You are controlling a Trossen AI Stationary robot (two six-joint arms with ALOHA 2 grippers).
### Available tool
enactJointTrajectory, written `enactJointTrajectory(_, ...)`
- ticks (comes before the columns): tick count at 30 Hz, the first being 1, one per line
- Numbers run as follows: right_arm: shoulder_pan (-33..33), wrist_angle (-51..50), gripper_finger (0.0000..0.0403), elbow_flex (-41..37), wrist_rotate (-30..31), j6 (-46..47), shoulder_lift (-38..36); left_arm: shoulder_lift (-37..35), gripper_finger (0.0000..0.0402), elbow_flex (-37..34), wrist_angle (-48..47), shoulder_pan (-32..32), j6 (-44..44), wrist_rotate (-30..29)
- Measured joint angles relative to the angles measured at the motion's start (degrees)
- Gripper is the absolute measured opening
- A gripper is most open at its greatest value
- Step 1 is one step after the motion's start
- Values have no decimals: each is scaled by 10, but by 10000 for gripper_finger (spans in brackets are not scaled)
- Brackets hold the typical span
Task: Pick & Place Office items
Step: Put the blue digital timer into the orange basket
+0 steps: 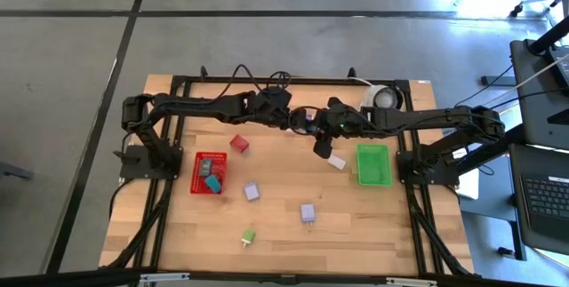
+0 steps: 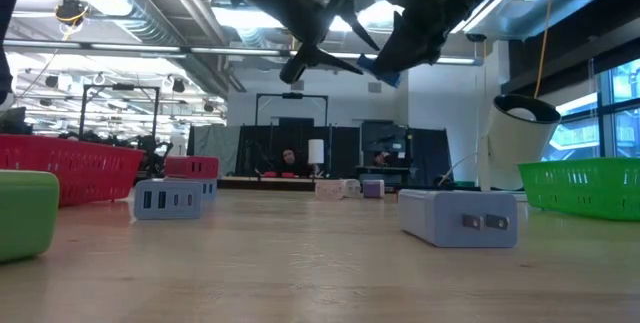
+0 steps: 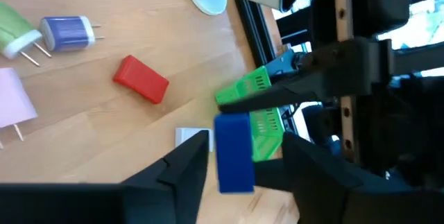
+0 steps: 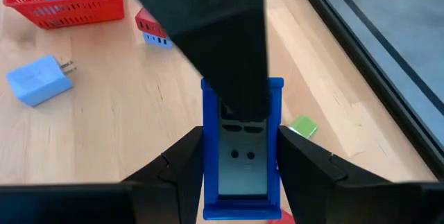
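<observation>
Handover mid-air: blue item [image 4: 241, 148] is clamped by right gripper [image 4: 239, 156], offered w/ left gripper [image 3: 239, 156] spread around it, probably for tray [image 1: 209, 173].

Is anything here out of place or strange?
Yes: one blue block is off the table, gripped in the air by the right gripper, with the left gripper open around it.

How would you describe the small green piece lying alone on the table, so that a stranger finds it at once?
Start from the red tray on the left half of the wooden table in the high view. Go toward the near edge, past the lavender piece just right of the tray. The green piece lies alone there, the only green item near that edge.
</observation>
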Motion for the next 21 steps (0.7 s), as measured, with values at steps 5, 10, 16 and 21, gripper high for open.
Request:
enactJointTrajectory(5, 0, 6, 161, 0, 1, -9, 0, 0, 111, 0, -4, 3, 5, 8)
enactJointTrajectory(10, 0, 6, 161, 0, 5, -15, 0, 0, 62, 0, -6, 4, 5, 8)
enactJointTrajectory(16, 0, 6, 170, 0, 11, -14, 0, 0, 64, 0, -6, 4, 7, 9)
enactJointTrajectory(21, 0, 7, 216, 0, -15, -11, 0, 0, 70, 0, -2, 3, 16, 19)
